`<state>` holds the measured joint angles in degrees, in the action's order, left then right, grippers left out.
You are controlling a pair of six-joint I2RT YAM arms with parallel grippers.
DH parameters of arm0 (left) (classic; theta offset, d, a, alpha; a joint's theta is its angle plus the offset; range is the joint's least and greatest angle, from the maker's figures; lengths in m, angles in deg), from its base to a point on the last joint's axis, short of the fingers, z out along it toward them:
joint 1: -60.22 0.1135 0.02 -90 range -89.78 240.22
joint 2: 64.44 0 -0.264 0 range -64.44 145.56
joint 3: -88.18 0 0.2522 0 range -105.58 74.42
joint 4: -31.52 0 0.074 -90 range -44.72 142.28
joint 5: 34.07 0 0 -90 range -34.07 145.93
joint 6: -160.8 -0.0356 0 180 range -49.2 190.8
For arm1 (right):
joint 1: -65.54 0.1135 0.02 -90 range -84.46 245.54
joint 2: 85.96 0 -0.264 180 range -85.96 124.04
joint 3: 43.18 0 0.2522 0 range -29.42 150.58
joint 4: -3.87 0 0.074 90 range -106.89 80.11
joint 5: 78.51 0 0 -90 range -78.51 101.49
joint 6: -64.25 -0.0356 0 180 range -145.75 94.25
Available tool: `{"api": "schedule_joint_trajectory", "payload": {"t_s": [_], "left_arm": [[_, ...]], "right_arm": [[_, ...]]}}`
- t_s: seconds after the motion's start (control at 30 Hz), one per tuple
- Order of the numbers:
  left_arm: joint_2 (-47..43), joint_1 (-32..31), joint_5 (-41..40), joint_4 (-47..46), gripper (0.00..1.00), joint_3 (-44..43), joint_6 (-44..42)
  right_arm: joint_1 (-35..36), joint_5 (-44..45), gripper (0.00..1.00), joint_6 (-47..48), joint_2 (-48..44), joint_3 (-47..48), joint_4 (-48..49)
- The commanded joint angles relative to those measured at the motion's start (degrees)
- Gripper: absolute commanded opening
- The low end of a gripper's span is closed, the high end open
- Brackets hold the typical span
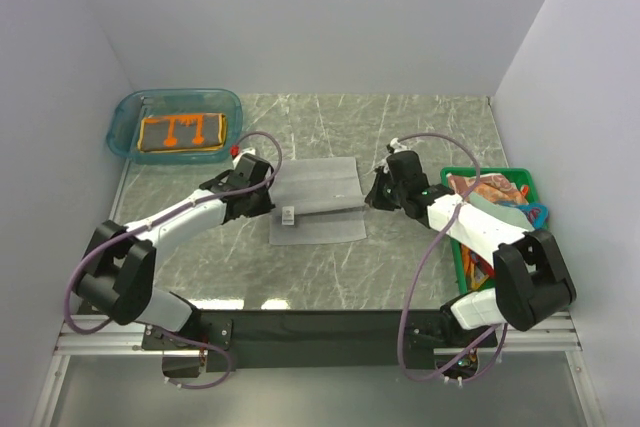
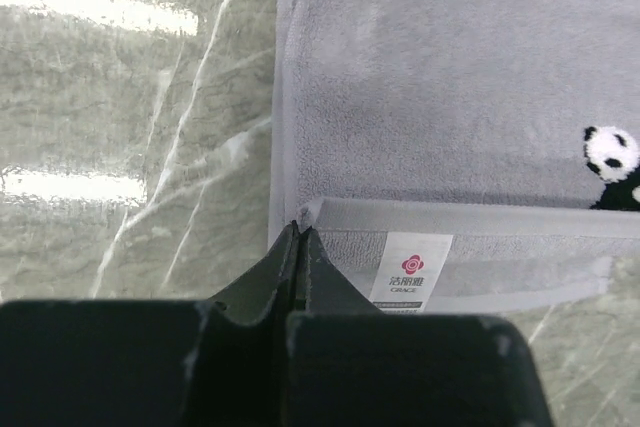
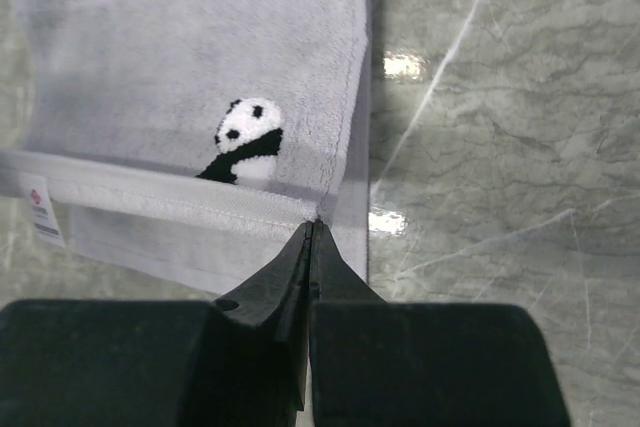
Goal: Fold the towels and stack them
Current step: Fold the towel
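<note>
We see the pale grey towel lying mid-worktop, one hem turned over; our left claw is clamped on that hem's left corner, our right claw on its right; an orange-brown towel lies folded in the teal tub.

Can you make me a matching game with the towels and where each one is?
Things:
1. grey towel
2. orange towel
3. red towel

Places:
A. in the green crate
B. on the table, pinched by the left gripper and the right gripper
C. in the blue-green tub

Pairs: 1-B, 2-C, 3-A
</note>
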<state>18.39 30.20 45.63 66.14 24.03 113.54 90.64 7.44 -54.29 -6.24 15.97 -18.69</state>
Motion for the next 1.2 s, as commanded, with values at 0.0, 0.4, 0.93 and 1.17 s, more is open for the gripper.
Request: {"api": "schedule_joint_trajectory", "payload": {"t_s": [0.0,0.4,0.93,1.17], "left_arm": [[-3.5,-0.3,-3.0,2.0,0.01,1.1,-0.1],[2.2,-1.0,-1.4,-2.2,0.01,5.0,1.0],[4.8,-1.1,-2.9,-3.5,0.01,6.6,3.1],[2.6,-1.1,-4.3,0.0,0.01,2.5,2.1]], "right_arm": [[-0.7,0.1,0.00,-0.5,-2.5,-1.4,0.2],[-0.5,-1.5,0.00,-1.6,3.8,-5.0,2.3],[-0.4,-2.0,0.00,-0.4,8.1,-5.0,1.9],[-0.5,-0.1,0.00,0.7,3.0,-1.5,-1.2]]}}
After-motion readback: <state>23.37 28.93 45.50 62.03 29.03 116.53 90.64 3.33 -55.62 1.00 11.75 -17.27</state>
